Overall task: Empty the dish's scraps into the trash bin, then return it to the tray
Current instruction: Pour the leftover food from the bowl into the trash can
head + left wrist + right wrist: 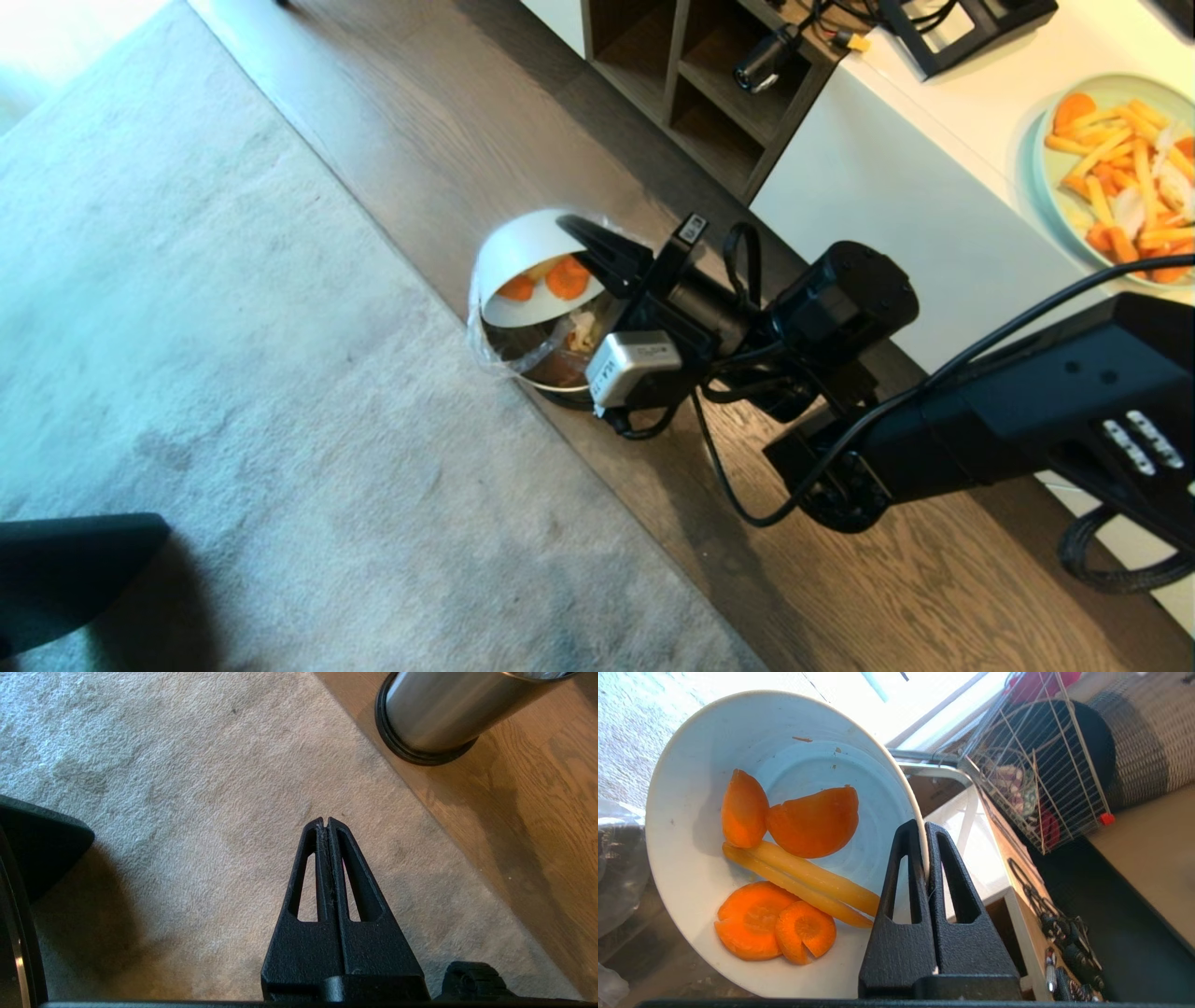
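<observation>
Wood floor beside grey carpet, trash bin right underneath. Right gripper pinching the dish rim, tilted steeply so scraps slide binwards. Left gripper closed, empty, parked over carpet. Tray nowhere visible

Daylight pours in from one side, washing out the far corner of the carpet in the head view to near white. The right arm casts a soft, long shadow over the wooden floor. Up close, the window behind the dish is blown out partly (some detail there still), yet the scraps stay crisp and vivid. The trash bin shows a dull sheen, and a dark shadow pools on the carpet by the robot's base.
</observation>
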Controlling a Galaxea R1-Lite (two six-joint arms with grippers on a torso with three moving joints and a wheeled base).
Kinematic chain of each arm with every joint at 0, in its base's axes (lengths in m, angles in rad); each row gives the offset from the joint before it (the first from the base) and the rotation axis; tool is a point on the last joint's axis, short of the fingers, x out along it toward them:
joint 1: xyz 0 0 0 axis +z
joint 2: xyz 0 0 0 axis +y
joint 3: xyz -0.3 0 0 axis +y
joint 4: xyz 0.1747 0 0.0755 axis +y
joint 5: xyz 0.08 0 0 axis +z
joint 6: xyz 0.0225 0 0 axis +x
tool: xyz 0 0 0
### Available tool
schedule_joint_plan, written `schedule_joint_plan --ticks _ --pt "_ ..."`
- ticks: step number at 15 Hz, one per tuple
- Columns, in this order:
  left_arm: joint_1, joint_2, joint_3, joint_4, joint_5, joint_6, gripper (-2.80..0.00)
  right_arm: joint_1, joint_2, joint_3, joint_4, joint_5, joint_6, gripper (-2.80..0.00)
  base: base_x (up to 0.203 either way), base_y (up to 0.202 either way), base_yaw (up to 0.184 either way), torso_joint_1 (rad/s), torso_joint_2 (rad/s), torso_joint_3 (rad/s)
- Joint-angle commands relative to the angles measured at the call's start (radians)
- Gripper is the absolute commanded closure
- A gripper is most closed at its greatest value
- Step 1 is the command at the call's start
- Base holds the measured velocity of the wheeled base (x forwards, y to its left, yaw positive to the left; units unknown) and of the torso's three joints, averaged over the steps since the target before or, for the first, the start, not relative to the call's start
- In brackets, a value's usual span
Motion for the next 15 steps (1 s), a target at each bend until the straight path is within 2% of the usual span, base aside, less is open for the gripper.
schedule_joint_plan --ticks 1,3,6,15 --pt "0.0 0.0 0.0 0.0 0.0 0.001 0.0 -0.001 -0.001 0.006 -0.047 0.031 -0.022 0.0 0.0 0.0 0.0 0.0 0.0 0.0" --pt "0.0 0.0 0.0 0.0 0.0 -0.001 0.0 -0.027 -0.006 0.004 -0.047 0.05 -0.052 0.0 0.0 0.0 0.0 0.0 0.0 0.0" --pt "0.0 0.0 0.0 0.0 0.0 -0.001 0.0 -0.065 -0.039 -0.024 -0.046 0.052 -0.053 0.0 0.0 0.0 0.0 0.0 0.0 0.0" --pt "0.0 0.0 0.0 0.0 0.0 0.0 0.0 -0.012 -0.048 -0.103 -0.047 0.116 -0.093 0.0 0.0 0.0 0.0 0.0 0.0 0.0"
